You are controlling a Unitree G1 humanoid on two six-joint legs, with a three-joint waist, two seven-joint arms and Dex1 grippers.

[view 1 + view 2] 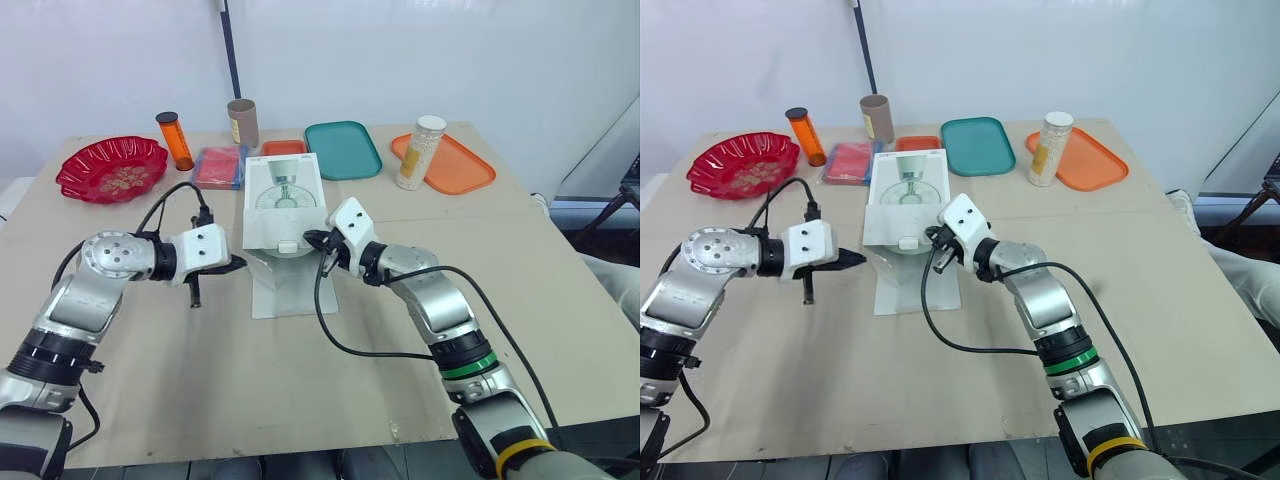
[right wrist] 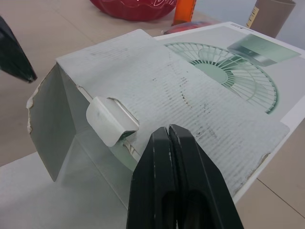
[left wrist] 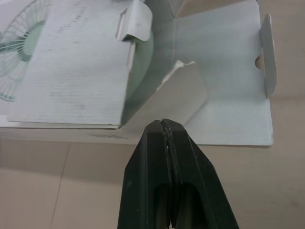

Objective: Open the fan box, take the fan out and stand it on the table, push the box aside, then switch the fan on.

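- The fan box (image 1: 285,195) lies flat on the worktop (image 1: 300,390) between the two pairs of fingers, with its mouth open toward the robot. Its long lid flap (image 1: 285,290) is folded out flat on the worktop, nearer the robot than either tip.
- The left fingers (image 3: 155,171) are clenched together on nothing. Their tip sits right at the edge of the side flap (image 3: 176,95) that stands out from the mouth; I cannot tell whether it touches.
- The right fingers (image 2: 152,181) are likewise pressed shut and empty. They hover over the box's top panel (image 2: 190,95), just beside the small tuck tab (image 2: 112,121) at the open edge.
- Beyond the left tip, inside the mouth, what is most likely the fan (image 3: 143,62) shows as a pale green surface under the top panel, not yet out.
- The box looks to be thin card: light, easy to crush and quick to slide. Its flaps will bend rather than bear load, so a pull on one would probably drag the whole box.
- One pair of fingers should pin the top panel down while the other reaches into the mouth.
- The fan is probably light plastic with a thin grille that could bend. It is better taken by its rim or base and drawn straight out.
- Both pairs of fingers would have to part before taking hold.
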